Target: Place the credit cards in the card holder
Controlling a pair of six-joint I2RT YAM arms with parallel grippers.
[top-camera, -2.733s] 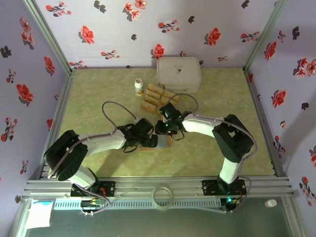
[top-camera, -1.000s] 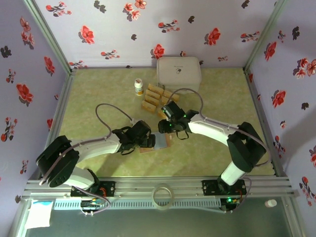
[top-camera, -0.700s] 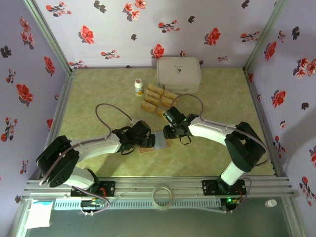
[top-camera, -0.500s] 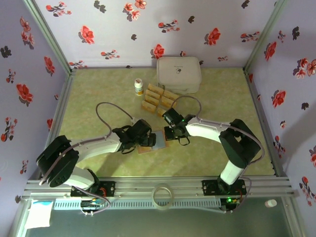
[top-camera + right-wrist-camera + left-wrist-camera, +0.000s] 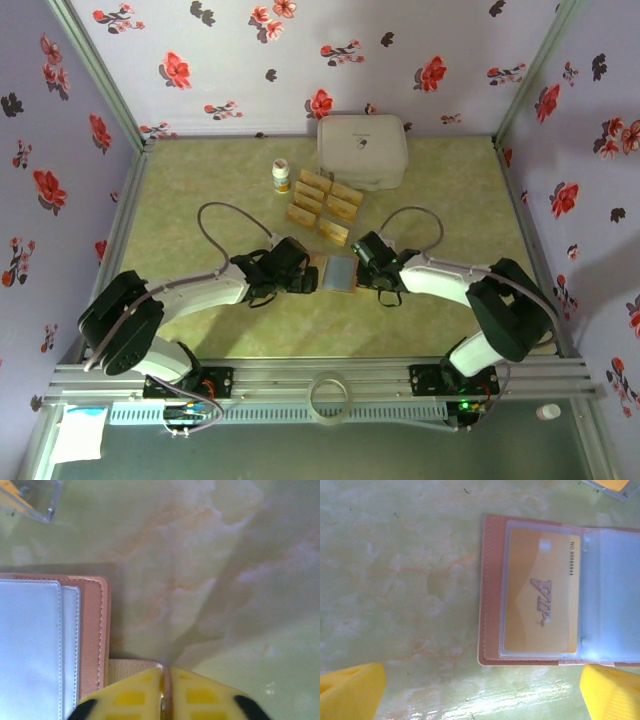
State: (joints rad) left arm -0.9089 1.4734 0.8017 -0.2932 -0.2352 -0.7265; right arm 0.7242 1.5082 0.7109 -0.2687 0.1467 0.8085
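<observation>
The card holder (image 5: 341, 272) lies open and flat between my two grippers, its pinkish-tan cover (image 5: 491, 590) down and its clear sleeves up. One gold credit card (image 5: 540, 607) marked VIP sits inside the left sleeve. Several more credit cards (image 5: 322, 202) lie in a loose group behind it. My left gripper (image 5: 308, 278) hovers at the holder's left edge, and its yellow fingers (image 5: 350, 690) stand wide open with nothing between them. My right gripper (image 5: 166, 672) is shut on the thin beige strap (image 5: 131, 667) at the right edge of the card holder (image 5: 92, 630).
A large white rounded box (image 5: 362, 150) stands at the back, with a small bottle (image 5: 281, 176) to its left. A roll of tape (image 5: 328, 392) rests on the front rail. One card in a clear case (image 5: 25, 497) lies close behind the holder.
My right gripper has swung from above the holder to its right side and closed on the strap. The holder has shifted right and lies flatter. The left gripper stayed open.
</observation>
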